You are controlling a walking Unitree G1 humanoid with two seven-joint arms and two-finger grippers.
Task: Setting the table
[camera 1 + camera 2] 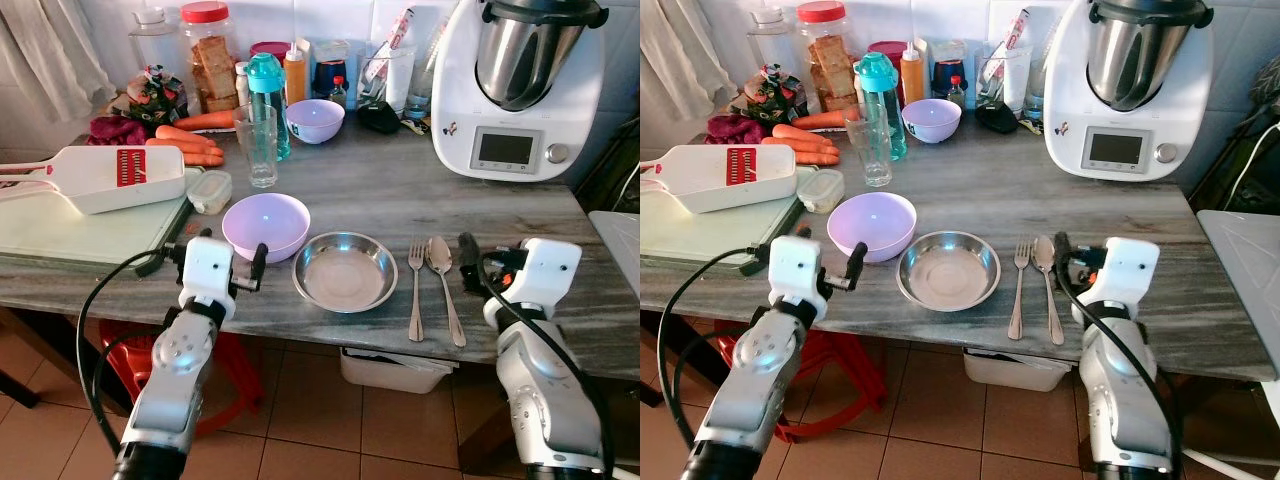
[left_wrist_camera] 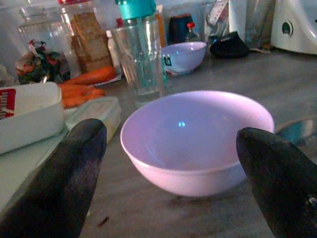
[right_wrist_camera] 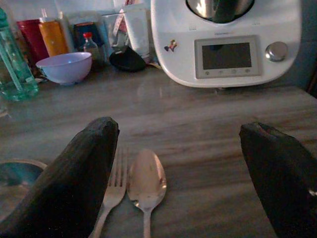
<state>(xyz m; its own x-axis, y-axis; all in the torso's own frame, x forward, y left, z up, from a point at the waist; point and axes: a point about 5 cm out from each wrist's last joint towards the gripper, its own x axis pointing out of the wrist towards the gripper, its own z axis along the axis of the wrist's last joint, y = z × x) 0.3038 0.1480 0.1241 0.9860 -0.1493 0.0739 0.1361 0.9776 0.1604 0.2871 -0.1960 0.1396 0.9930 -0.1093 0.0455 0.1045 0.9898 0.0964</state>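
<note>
Left wrist view looks straight at the lilac bowl (image 2: 197, 141), framed between the left pincer's (image 2: 181, 173) two spread fingers, which hold nothing. From the head views, that bowl sits at 10 o'clock from the steel plate (image 1: 344, 270) on the desk (image 1: 400, 190), with fork (image 1: 416, 288) and spoon (image 1: 443, 285) at the plate's 3 o'clock. The bowl looks light, rigid and smooth, probably slippery on its curved wall; pinching the rim would likely hold best. Right wrist view shows the right pincer (image 3: 188, 173) also wide apart and empty, and the fork tines and spoon bowl up close, which the head views show only small.
</note>
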